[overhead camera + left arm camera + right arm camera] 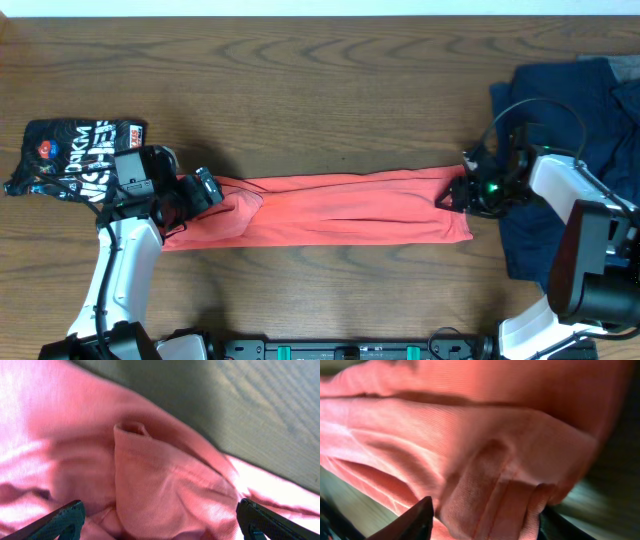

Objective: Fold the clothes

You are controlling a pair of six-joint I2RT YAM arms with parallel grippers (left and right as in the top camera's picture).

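The coral-red T-shirt (340, 208) lies folded into a long narrow strip across the middle of the table, and no lettering shows. My left gripper (210, 190) is over its left end. In the left wrist view its fingers (160, 522) are wide apart, with a raised fold of the red cloth (165, 485) between them. My right gripper (462, 192) is at the strip's right end. In the right wrist view its fingers (485, 520) press on a bunched, hemmed edge of the shirt (470, 435).
A small black shirt with white and orange print (70, 155) lies at the far left, beside my left arm. Dark navy garments (570, 110) lie at the right, under and behind my right arm. The wooden table (300, 80) shows behind the strip.
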